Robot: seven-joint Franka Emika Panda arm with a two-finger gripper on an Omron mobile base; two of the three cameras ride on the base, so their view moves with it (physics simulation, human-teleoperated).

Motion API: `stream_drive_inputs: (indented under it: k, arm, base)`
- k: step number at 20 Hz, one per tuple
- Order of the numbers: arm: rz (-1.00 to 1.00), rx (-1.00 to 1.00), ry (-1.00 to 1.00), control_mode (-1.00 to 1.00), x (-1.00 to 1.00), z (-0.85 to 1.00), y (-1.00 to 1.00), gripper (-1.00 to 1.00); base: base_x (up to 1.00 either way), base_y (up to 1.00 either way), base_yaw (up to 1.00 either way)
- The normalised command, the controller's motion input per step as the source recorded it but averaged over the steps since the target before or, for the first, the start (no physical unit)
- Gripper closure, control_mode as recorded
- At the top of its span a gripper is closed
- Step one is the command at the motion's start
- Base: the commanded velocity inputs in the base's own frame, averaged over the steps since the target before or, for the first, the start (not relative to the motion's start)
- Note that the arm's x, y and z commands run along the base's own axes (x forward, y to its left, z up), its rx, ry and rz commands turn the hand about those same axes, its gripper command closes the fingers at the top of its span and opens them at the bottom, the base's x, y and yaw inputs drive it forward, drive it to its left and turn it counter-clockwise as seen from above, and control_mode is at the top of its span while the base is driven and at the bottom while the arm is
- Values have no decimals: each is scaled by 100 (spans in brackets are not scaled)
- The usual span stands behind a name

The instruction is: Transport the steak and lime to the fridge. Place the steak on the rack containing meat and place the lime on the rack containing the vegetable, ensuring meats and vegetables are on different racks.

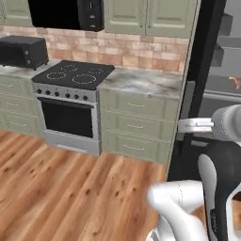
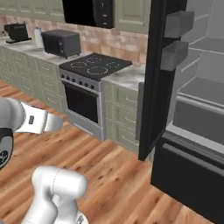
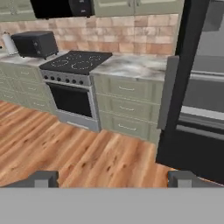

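Fridge [image 2: 192, 122] is standing open at 3 o'clock, dark door [image 2: 153, 78] swung out, racks half cut off; gripper [image 3: 113, 178] fingers hanging released, holding nothing

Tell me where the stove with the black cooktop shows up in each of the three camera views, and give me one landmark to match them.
Left base view: the stove sits left of centre, below the microwave.
Right base view: stove at centre left, left of the open fridge door.
Hand view: stove upper left of centre.
Shared landmark: the open fridge door stands to the stove's right in every view.
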Motion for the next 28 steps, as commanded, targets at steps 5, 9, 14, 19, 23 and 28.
stream_drive_inputs:
  k: [5, 9, 14, 19, 23, 28]
  arm:
    - [0, 0, 0, 100, 0, 0, 0, -100]
    - [0, 0, 0, 100, 0, 0, 0, -100]
    - [0, 0, 0, 100, 0, 0, 0, -100]
    - [0, 0, 0, 100, 0, 0, 0, -100]
    - [0, 0, 0, 100, 0, 0, 0, -100]
    - [0, 0, 0, 100, 0, 0, 0, -100]
  base:
    - [0, 0, 100]
    - [0, 0, 100]
    - [32, 35, 83]
    - [100, 94, 23]
    - [100, 75, 14]
    - [100, -16, 28]
